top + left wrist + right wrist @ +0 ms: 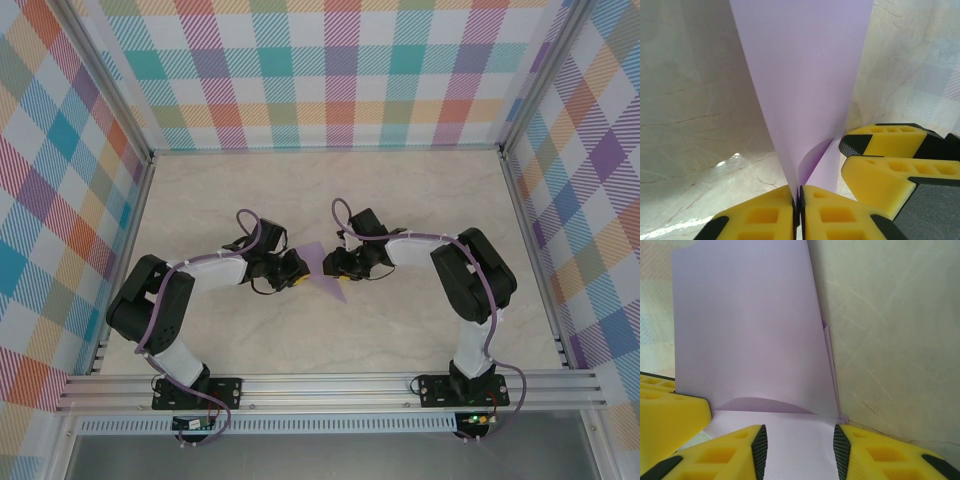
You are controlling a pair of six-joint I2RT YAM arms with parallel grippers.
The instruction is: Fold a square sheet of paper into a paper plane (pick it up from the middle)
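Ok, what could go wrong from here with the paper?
1. The left gripper is shut on just a narrow bit of the lavender paper, which bows beside the pinch; a pull might tear it or slip it out.
2. The right gripper stands open astride the paper; closing over that curl could set a crooked crease.
3. The grippers sit very close; they might collide.

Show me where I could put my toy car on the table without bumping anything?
Bare table runs along the checkered back wall. Another free patch sits between the left arm, the right arm and the front rail. The middle is crowded: left fingers and right fingers meet at the lavender paper.
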